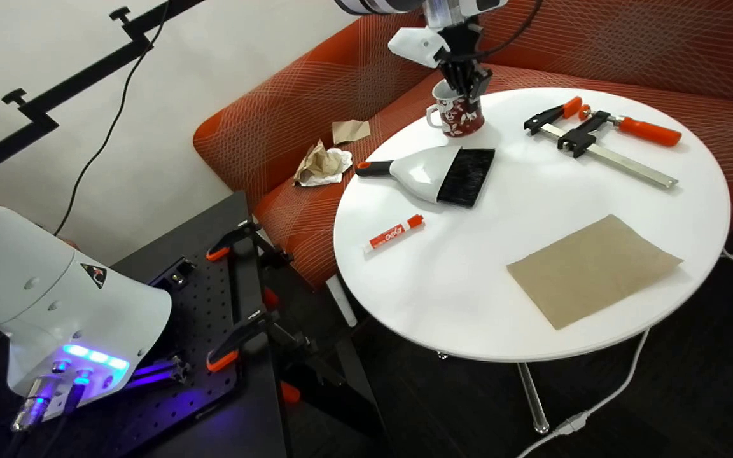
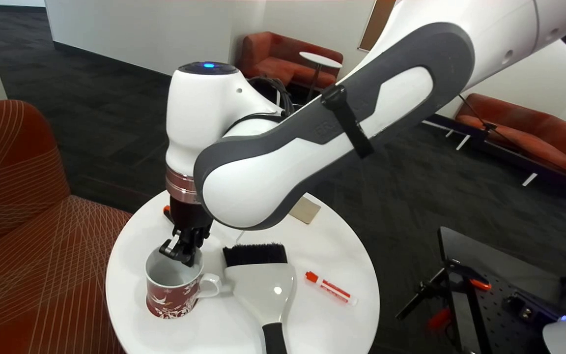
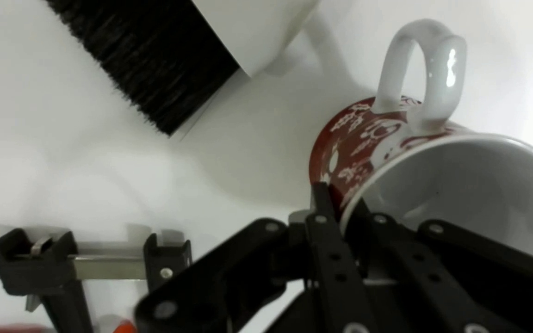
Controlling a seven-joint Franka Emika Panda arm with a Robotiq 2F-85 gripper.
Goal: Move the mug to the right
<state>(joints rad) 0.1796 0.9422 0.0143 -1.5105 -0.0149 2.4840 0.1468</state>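
1. My black two-fingered gripper [image 3: 343,206] pinches the rim of the dark red, white-patterned ceramic mug [image 2: 171,297], one finger inside, hard to make out.
2. The mug stands on the round white table [image 1: 462,286] near the black-bristled white brush [image 1: 427,173]; my wrist view crops both (mug at right, brush at top).
3. In an exterior view my white-and-grey arm [image 2: 273,167] covers part of the brown paper sheet [image 2: 305,210].
4. My wrist view crops the orange-handled steel bar clamp [image 3: 109,268].
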